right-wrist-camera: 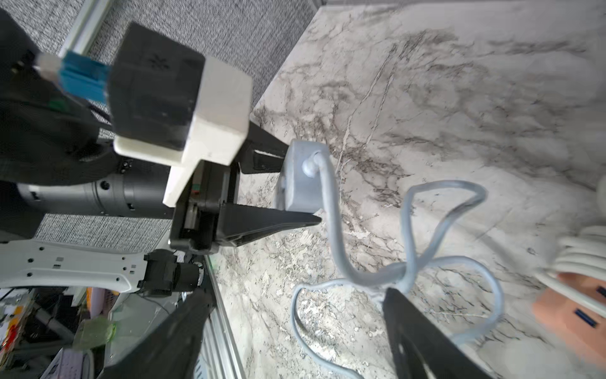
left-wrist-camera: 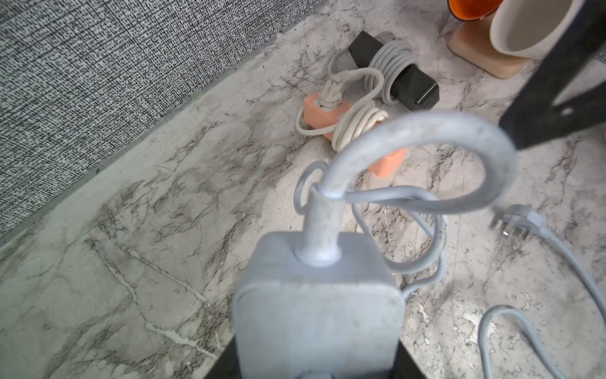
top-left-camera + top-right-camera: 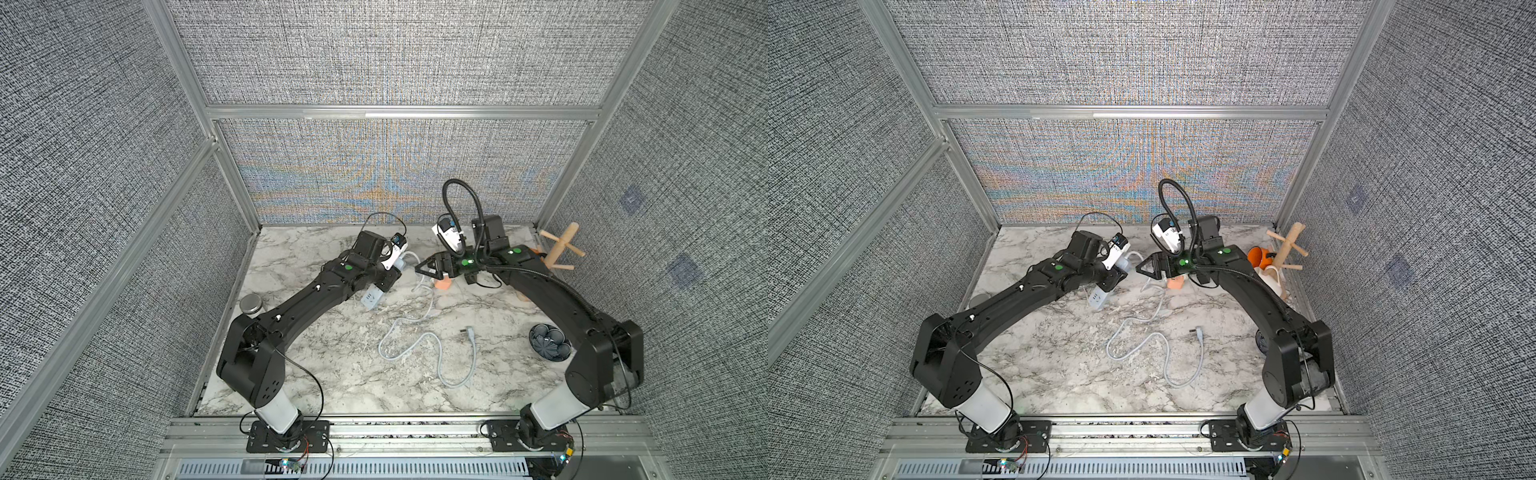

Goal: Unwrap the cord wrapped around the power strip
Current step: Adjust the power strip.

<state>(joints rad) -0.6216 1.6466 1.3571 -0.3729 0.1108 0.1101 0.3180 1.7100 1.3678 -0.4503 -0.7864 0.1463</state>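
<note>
Inspecting the counter (image 3: 332, 374) first, you will find most of the grey cord (image 1: 332, 213) lying loose on it, on the arm-base side of both sets of jaws. The left jaws are pinching the grey power strip (image 2: 316, 311) across its body. It appears lifted off the counter, with its cord end facing the right jaws. The right jaws stand spread and grip nothing. They sit just opposite the left jaws, with the cord's first loop hanging between the two. Beyond the right jaws lie an orange strip (image 2: 323, 113) and a black strip (image 2: 406, 83), each with its own cord wound on and neither in hand.

No turns show on the held strip's body in either wrist view. The cord leaves the strip, arches over and crosses itself at the tip of one right jaw; contact there cannot be confirmed. The plug (image 2: 521, 220) lies free on the counter, well apart from both jaws.

Judgement: the unwinding appears done bar that crossed loop. Your next move calls for the right jaws to close on the cord near the crossing and draw it away from the left jaws, whose pinch must be firm.
</note>
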